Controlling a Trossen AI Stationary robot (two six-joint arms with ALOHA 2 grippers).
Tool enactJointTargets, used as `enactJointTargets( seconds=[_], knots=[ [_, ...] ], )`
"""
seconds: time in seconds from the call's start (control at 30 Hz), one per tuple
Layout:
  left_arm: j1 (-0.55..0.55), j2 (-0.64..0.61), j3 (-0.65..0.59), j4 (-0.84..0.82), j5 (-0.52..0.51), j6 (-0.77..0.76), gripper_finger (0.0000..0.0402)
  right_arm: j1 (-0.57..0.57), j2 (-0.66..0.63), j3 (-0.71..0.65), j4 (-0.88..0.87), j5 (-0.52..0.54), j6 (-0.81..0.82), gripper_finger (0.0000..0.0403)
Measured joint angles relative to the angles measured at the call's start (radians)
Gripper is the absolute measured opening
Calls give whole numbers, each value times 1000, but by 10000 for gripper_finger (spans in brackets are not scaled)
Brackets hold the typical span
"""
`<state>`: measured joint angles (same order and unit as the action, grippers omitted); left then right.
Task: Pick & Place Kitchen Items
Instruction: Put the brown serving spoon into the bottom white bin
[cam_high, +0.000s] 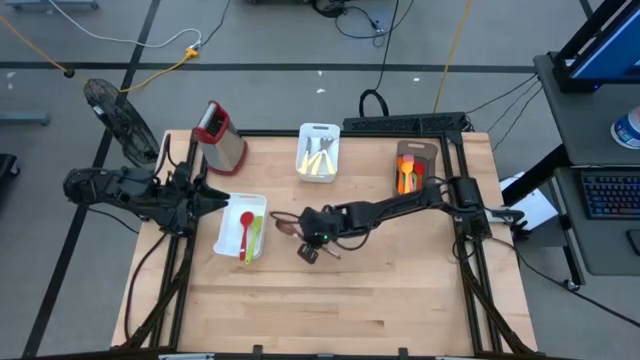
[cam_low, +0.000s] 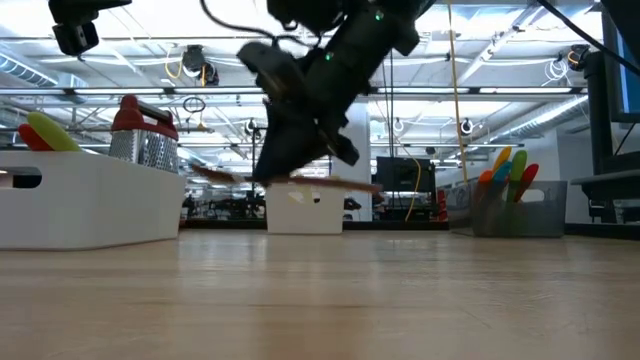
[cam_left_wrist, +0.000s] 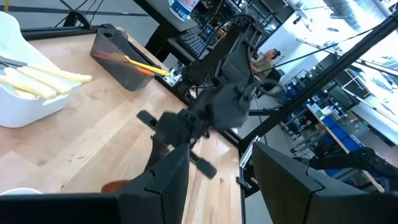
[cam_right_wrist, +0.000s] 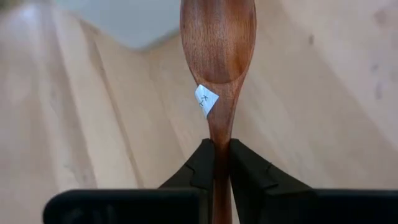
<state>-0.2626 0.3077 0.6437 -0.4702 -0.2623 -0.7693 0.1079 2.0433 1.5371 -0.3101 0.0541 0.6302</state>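
Near the middle of the tabletop (cam_high: 330, 300), the right hand (cam_high: 305, 238) pinches the handle of a dark wooden spoon (cam_right_wrist: 217, 43), its two fingers (cam_right_wrist: 200, 167) pressed against either side of the thin neck; a small white paper tag (cam_right_wrist: 205, 98) sticks to the spoon just below the bowl. In the low view the spoon hangs roughly level, a little above the wood, under the tilted hand. Just beside that hand, toward the left arm, a white tray (cam_high: 228, 240) holds a red spoon (cam_high: 245, 228) and a green utensil (cam_high: 253, 238) lying side by side. The left hand (cam_high: 215, 198) waits at the far edge of this tray with its fingers spread and nothing between them. Behind it stands a steel box grater (cam_high: 218, 135) with a red top. At the back centre a second white tray (cam_high: 318, 152) carries several pale utensils (cam_high: 320, 158), possibly wooden ones, though they are too small to tell. Toward the right rear a brown tray (cam_high: 410, 165) holds orange and red utensils (cam_high: 407, 178), which the low view shows standing alongside yellow and green ones.
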Motion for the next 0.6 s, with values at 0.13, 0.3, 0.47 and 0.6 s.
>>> enactJointTargets(
  seconds=[0.13, 0.3, 0.47, 0.6],
  knots=[
    [0, 20, 0, -2, 0, -2, 182, -13, -47, 0, 18, -2, -15, 21],
    [0, 97, 0, -7, 1, -9, 182, -24, -115, -1, 86, -1, -18, 21],
    [0, 210, -1, 5, 30, 16, 182, -45, -173, -1, 181, 1, -14, 21],
    [0, 297, -1, 62, 37, 60, 182, -61, -214, -1, 261, -1, -14, 21]
  ],
)
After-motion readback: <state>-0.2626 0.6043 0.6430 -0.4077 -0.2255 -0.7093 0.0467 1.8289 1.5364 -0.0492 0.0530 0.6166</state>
